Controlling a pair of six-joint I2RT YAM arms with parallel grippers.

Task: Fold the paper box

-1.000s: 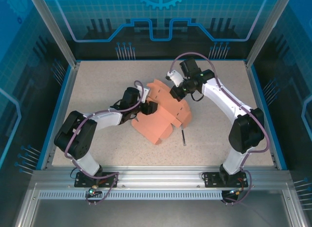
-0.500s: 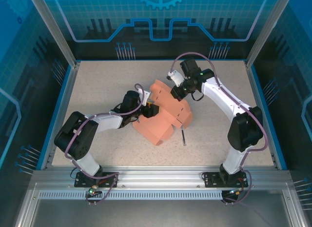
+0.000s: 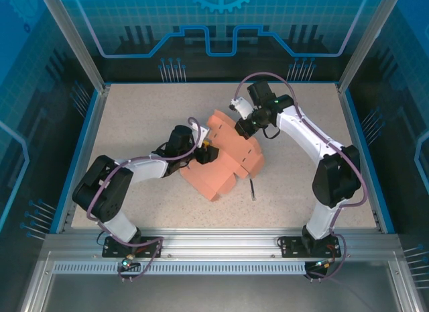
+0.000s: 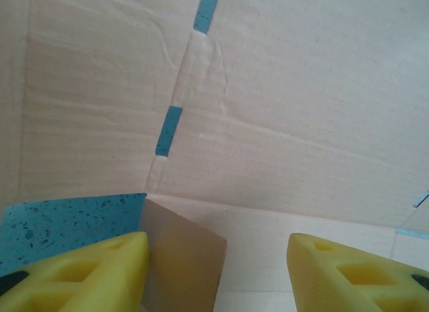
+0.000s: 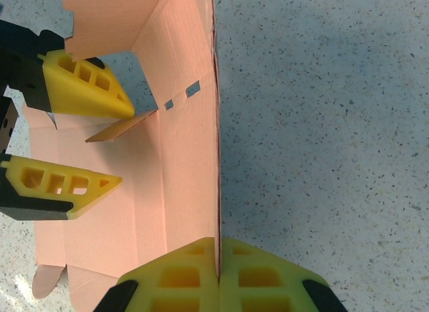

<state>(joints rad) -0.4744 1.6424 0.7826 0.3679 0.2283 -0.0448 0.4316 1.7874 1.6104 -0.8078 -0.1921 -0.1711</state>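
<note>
Lying mid-table, a little right of centre: box (image 3: 224, 166), salmon-pink, partly raised on the speckled table (image 3: 134, 117), with its far walls up and its near panels flat.

Clamped on the top edge of the far right wall (image 5: 194, 124): right gripper (image 3: 242, 129), jaws pressed together, card pinched between the yellow pads (image 5: 174, 282). Seen from the right wrist, upright wall with small slots cut along its fold line.

Reaching in from the left: left gripper (image 3: 204, 151), jaws moderately apart, gripping nothing. Poking out between its fingers (image 5: 87, 90): a small flap (image 5: 124, 127), tip just beside the far one. From the left wrist, flap lying against one finger and clear of the other, with the pale inner face of the box beyond.

Near right of the box, apart from it: thin dark stick (image 3: 252, 189).
</note>
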